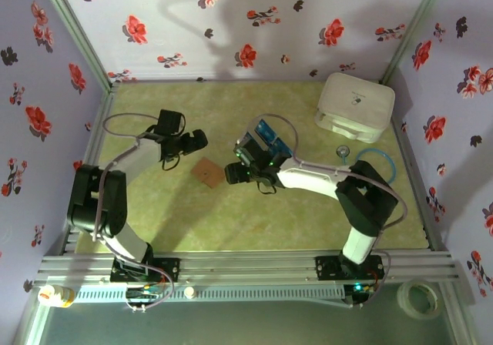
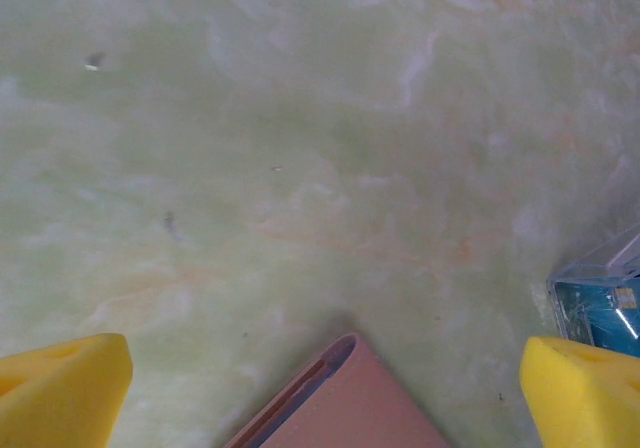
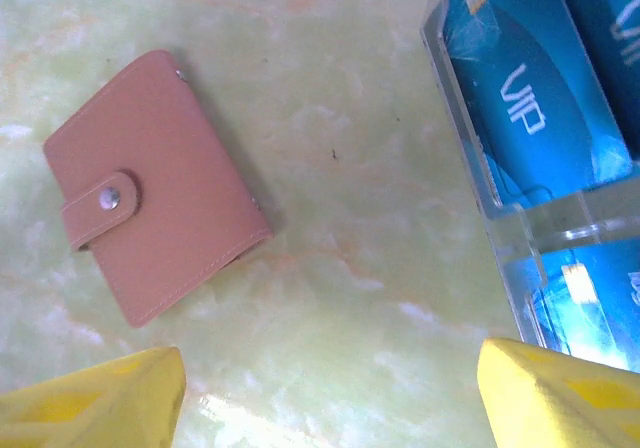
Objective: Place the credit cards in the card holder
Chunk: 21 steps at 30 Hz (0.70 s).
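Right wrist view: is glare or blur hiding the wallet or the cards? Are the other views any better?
Right wrist: sharp; the wallet and its snap read clearly; reflections streak the clear case holding the cards, print legible. Left wrist: soft and hazy, wallet corner blurred. Top external: even light, arm shadows fall on the back wall, wallet tiny.

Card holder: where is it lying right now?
Top view: the card holder lies closed on the table, between the left gripper and the right gripper, left of the credit cards.
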Motion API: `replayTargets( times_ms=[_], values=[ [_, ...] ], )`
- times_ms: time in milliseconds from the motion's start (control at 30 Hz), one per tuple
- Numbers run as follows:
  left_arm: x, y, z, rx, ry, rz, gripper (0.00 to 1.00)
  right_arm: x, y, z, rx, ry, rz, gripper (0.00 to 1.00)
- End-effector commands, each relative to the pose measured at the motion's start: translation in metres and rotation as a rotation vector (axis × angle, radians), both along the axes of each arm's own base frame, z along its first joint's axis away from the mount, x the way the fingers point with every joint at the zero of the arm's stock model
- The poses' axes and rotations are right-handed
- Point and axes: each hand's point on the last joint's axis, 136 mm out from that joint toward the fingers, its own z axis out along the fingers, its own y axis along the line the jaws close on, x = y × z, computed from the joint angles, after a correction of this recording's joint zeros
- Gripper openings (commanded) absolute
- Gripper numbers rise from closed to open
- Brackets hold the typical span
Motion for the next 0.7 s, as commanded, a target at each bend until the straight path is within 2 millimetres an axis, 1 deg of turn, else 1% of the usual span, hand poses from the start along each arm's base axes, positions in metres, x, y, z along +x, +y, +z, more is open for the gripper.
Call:
replayTargets(
  times_ms=[0, 200, 433, 667],
  values=[
    [0.006, -0.020, -0.006, -0.016, 0.003, -0.088, 1.00, -0.005, -0.005, 0.008, 0.064, 0.010, -0.037, 0.78],
    [0.003, -0.033, -0.026, -0.030, 0.042, -0.131, 1.00, -0.015, -0.013, 0.001, 0.082, 0.032, -0.050, 0.78],
    [-0.008, -0.043, -0.037, -0.062, 0.065, -0.165, 1.00, -0.018, -0.015, -0.003, 0.088, 0.044, -0.053, 0.78],
    [-0.028, -0.048, -0.049, -0.090, 0.101, -0.176, 1.00, -0.017, -0.014, -0.001, 0.095, 0.043, -0.052, 0.78]
  ],
)
